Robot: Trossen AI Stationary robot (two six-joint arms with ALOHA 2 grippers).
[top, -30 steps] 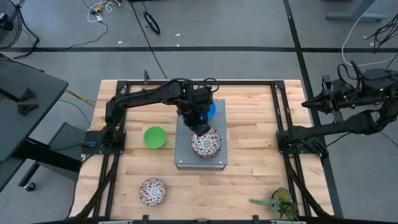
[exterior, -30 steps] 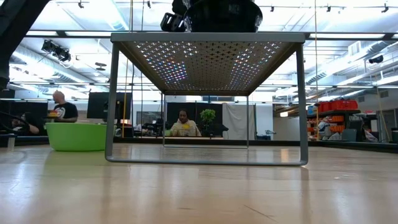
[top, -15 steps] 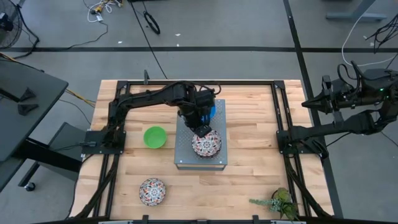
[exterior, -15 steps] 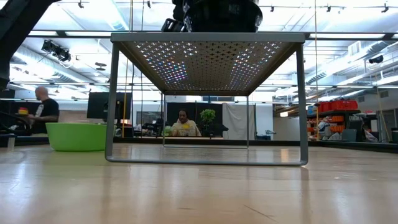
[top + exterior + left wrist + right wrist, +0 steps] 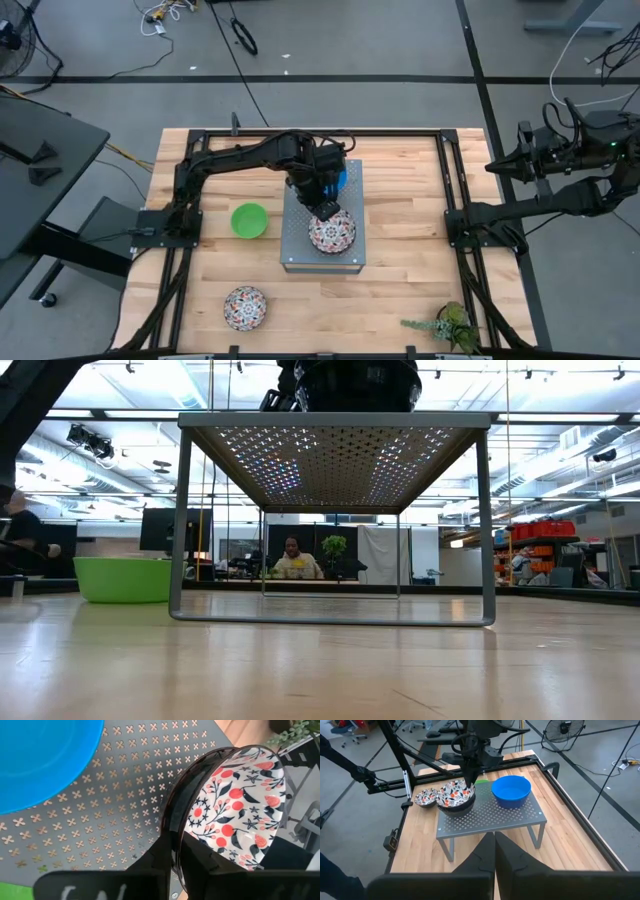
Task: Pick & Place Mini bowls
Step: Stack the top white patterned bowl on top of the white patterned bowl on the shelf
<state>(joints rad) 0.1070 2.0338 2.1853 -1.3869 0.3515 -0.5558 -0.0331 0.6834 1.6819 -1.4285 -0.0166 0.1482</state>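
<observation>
- Since 1 s back, floral bowl on the perforated metal stand sits a touch nearer the stand's 12 o'clock edge; left gripper barely shifted, and in low view the person at far left moved toward the frame edge.
- Left gripper: fingers straddle the floral bowl's rim at its 11 o'clock side, one finger outside the dark wall, other inside; looks like it grips the bowl w/ rim between fingers.
- Bright blue bowl on the same stand, at 12 o'clock from floral bowl, apart from it.
- Green bowl on table at 9 o'clock of the stand.
- 2nd floral bowl at table's 7 o'clock, upright.
- Small plant near table's 5 o'clock corner.
- Right gripper parked off table at 3 o'clock, fingers closed, empty.
</observation>
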